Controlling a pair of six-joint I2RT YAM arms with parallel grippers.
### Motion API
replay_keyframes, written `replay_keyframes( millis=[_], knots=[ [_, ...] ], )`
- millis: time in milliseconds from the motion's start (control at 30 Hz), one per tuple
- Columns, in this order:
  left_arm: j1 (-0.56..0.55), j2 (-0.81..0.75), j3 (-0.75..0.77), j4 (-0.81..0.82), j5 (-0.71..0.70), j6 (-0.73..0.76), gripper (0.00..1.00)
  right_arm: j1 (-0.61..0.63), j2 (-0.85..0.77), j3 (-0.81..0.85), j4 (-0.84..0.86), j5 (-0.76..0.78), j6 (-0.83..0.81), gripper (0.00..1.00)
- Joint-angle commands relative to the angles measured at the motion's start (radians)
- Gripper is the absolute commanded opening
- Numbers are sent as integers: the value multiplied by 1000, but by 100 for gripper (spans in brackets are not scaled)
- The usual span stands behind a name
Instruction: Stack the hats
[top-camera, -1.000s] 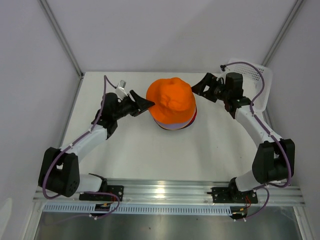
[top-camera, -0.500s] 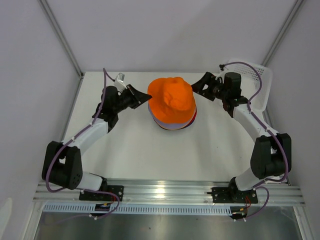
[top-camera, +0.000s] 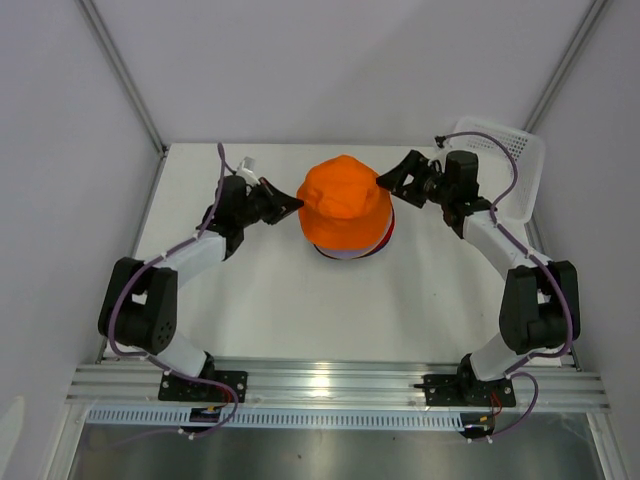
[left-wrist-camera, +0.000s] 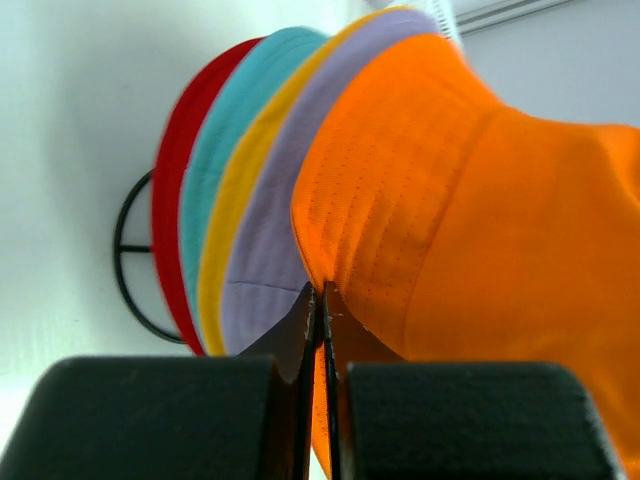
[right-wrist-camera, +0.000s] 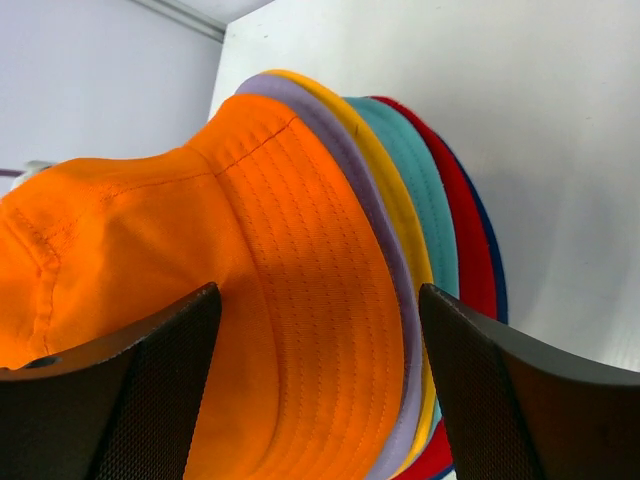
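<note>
The hats form one stack mid-table with the orange hat (top-camera: 345, 200) on top. In the left wrist view the red (left-wrist-camera: 168, 200), teal (left-wrist-camera: 215, 150), yellow (left-wrist-camera: 225, 240) and lavender (left-wrist-camera: 265, 250) brims fan out under the orange hat (left-wrist-camera: 480, 200). My left gripper (left-wrist-camera: 322, 292) is shut on the orange hat's left brim edge, and a strip of orange fabric shows between its fingers. My right gripper (right-wrist-camera: 320, 300) stands open, its jaws wide on either side of the orange brim (right-wrist-camera: 290, 300) without touching it. A navy edge (right-wrist-camera: 497, 260) shows at the bottom of the stack.
A white lattice basket (top-camera: 515, 150) stands at the back right corner, behind the right arm. A thin black wire frame (left-wrist-camera: 125, 250) lies on the table under the stack. White walls close in the table's left, right and far sides.
My left gripper has closed on the orange brim and shifted toward the back. The orange hat has settled lower over the stack. My right gripper has edged left toward the hat.
</note>
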Motion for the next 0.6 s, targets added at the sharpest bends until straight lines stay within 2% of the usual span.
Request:
replay_keyframes(
  millis=[0, 233, 400, 467, 567],
  knots=[
    [13, 47, 28, -48, -7, 20, 1, 4, -7, -24, 100, -70, 45, 82],
    [-4, 39, 22, -76, -29, 74, 1, 4, -11, -58, 112, -80, 61, 82],
    [-25, 39, 48, -114, -53, 114, 1, 0, -19, -79, 152, -93, 90, 74],
    [-39, 52, 64, -140, -64, 131, 1, -2, -18, -84, 160, -102, 99, 69],
    [-53, 78, 80, -159, -82, 143, 1, -2, -14, -101, 177, -111, 110, 54]
  ],
)
